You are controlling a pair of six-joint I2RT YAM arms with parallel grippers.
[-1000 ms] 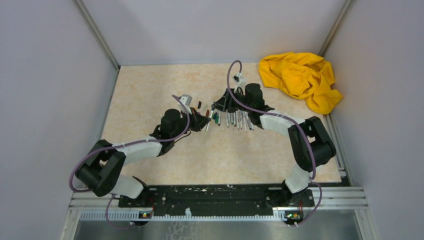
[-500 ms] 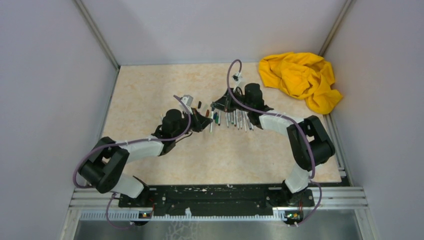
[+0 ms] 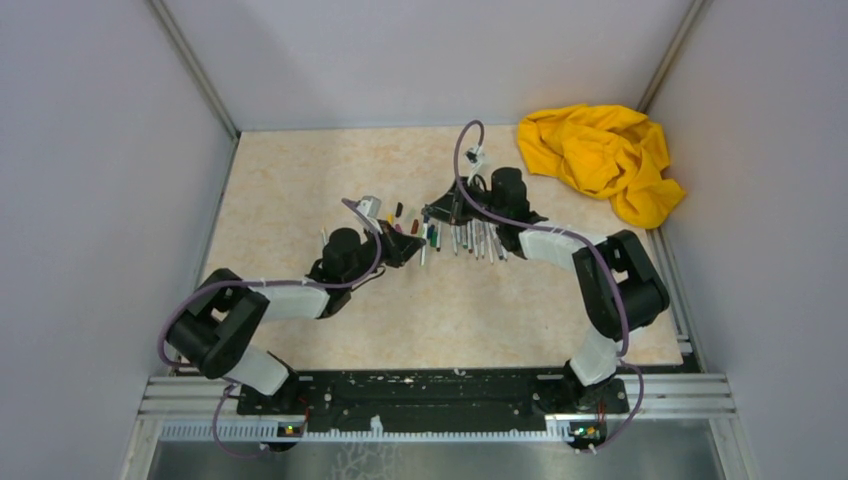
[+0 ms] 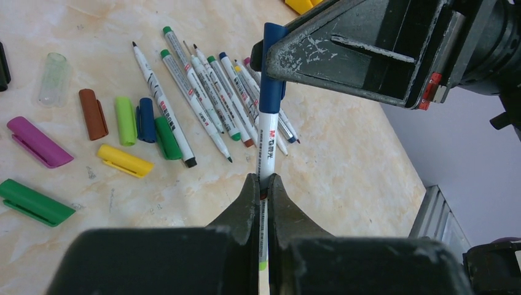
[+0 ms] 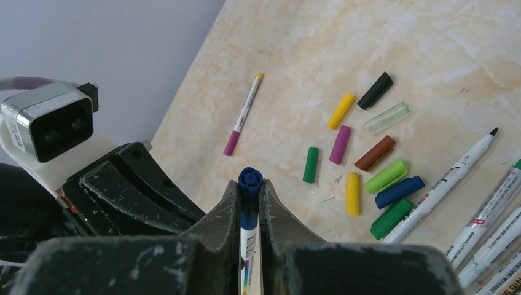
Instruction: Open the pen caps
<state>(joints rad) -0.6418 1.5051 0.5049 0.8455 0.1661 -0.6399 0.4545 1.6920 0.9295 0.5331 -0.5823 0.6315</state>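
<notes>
One pen (image 4: pixel 265 153) is held between both grippers above the table. My left gripper (image 4: pixel 260 182) is shut on its white barrel. My right gripper (image 5: pixel 250 188) is shut on its dark blue pen cap (image 5: pixel 250 178), which still sits on the pen; that cap (image 4: pixel 271 80) also shows in the left wrist view. In the top view the two grippers meet at the table's middle, left (image 3: pixel 408 244) and right (image 3: pixel 432 222). Several loose pen caps (image 5: pixel 352 193) in yellow, green, purple, brown, blue, black and clear lie on the table.
A row of uncapped pens (image 4: pixel 206 101) lies side by side right of the loose caps (image 4: pixel 125 161). One capped pen with a purple cap (image 5: pixel 243 115) lies apart, towards the left wall. A crumpled yellow cloth (image 3: pixel 600 158) fills the back right corner.
My right gripper has shut on the blue cap; a second ago it stood open. The left arm has shifted slightly right, still holding the barrel.
</notes>
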